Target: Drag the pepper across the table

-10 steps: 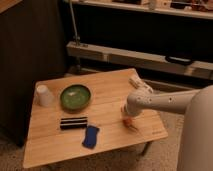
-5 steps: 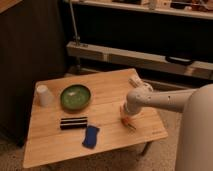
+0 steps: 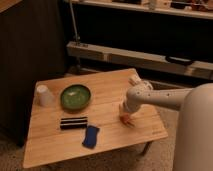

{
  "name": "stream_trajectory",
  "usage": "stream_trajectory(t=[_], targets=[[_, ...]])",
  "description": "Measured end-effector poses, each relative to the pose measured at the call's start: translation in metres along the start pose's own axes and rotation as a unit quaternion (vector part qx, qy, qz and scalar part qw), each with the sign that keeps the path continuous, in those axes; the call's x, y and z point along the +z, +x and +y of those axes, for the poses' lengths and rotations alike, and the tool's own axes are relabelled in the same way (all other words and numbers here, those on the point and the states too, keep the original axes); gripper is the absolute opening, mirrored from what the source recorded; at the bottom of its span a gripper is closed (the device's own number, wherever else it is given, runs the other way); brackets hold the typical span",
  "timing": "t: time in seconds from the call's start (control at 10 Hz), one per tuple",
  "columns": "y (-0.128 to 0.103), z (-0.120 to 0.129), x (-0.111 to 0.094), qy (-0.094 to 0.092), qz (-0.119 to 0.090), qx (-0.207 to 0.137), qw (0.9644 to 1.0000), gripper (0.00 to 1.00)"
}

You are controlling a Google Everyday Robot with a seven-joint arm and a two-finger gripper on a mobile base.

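The end effector, grip unclear, has barely moved, low over the table.

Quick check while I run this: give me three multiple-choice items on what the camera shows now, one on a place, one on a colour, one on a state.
1. Where on the table is the pepper?
A. at its left edge
B. in its right part, at the gripper
C. off it, on the floor

2. What colour is the bowl?
A. green
B. red
C. white

3. How is the blue sponge?
A. lifted by the gripper
B. lying flat on the table, apart from the gripper
C. standing in the bowl

Answers:
1 B: the orange pepper is right of the bowl, at the gripper.
2 A: its rim and inside are green.
3 B: it rests near the front edge, left of the arm, with nothing touching it.
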State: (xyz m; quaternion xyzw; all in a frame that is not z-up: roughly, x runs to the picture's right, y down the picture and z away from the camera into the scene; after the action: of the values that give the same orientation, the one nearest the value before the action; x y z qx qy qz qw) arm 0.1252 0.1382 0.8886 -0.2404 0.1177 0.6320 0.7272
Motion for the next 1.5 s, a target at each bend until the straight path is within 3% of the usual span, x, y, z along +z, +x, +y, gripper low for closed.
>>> stream_trajectory(t=[0.1,0.6,1.0,1.1,1.3,1.5], targets=[[-0.013,0.002,0.003,-0.001,-0.002,-0.003,1.0,0.09],[-0.017,0.001,0.003,-0.003,0.0,-0.003,1.0,0.09],[-0.079,-0.002,0.001,-0.008,-0.016,-0.014,0.9997,0.09],[-0.085,-0.002,0.0,-0.008,-0.018,-0.015,0.9997,0.1],[-0.093,0.001,0.002,-0.01,-0.014,-0.018,0.9997,0.26],[-0.099,0.006,0.007,-0.012,-0.01,-0.023,0.9996,0.29]])
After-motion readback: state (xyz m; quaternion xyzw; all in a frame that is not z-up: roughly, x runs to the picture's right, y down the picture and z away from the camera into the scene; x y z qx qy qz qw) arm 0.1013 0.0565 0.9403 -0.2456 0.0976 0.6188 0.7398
